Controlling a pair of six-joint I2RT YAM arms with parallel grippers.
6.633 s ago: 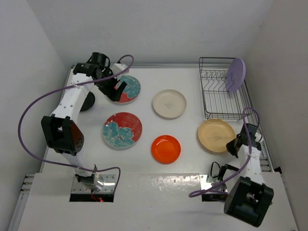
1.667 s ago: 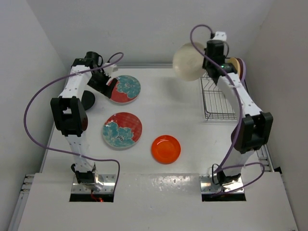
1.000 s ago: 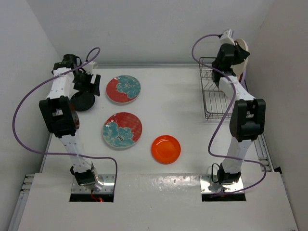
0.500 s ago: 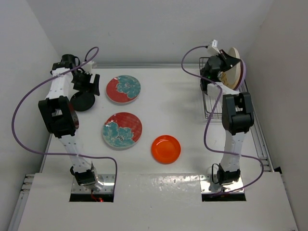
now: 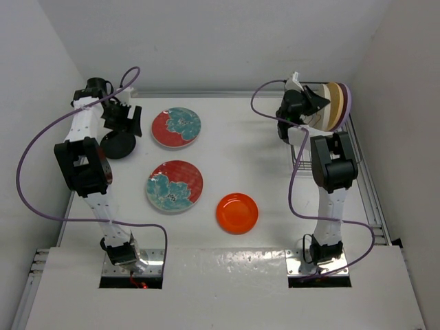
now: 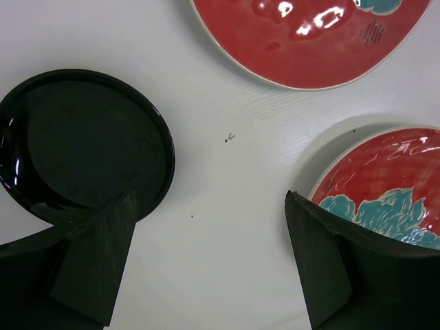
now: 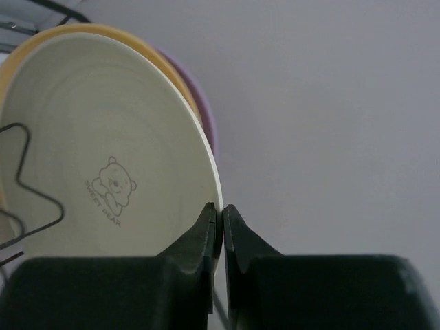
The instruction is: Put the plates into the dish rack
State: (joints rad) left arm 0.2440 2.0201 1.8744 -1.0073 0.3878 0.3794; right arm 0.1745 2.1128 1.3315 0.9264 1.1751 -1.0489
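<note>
**Cream plate goes into rack; right claw not yet let go**

The right gripper (image 7: 221, 220) is pinched on the rim of the cream plate (image 7: 103, 158). That plate was in the air left of the dish rack (image 5: 295, 152) under two seconds ago. It now stands on edge in the rack, against the tan-yellow plate (image 7: 69, 31), with the lavender plate (image 7: 208, 127) behind. That looks like three plates racked, with release as the next step. The left gripper (image 6: 210, 199) has left the far red flowered plate (image 6: 309, 34) and hovers with fingers spread and empty. It is over bare table between the black plate (image 6: 82, 144) and the far red flowered plate (image 6: 385, 185). Both red plates, the black plate and the orange plate (image 5: 237, 212) lie flat on the table, not yet loaded.
</note>
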